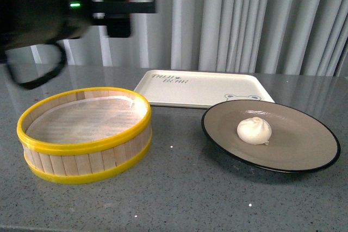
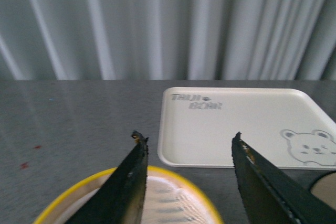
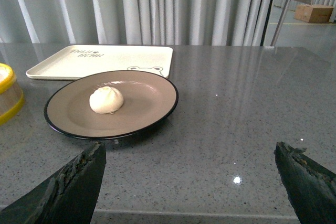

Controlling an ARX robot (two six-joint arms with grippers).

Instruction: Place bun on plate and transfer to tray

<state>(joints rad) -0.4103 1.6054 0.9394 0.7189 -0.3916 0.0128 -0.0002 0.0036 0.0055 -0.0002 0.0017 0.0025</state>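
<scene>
The bun is seen resting near the middle of the plate, which is set on the grey table just in front of the tray. The left gripper is held high over the yellow-rimmed steamer basket, its fingers spread wide and empty; the right gripper is likewise opened wide, low before the plate, nothing gripped

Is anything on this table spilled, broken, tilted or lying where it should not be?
Nothing stands out. The bun sits upright on the plate, the plate lies flat in front of the tray, and the steamer basket stands level. Only a few tiny red specks mark the table.
</scene>
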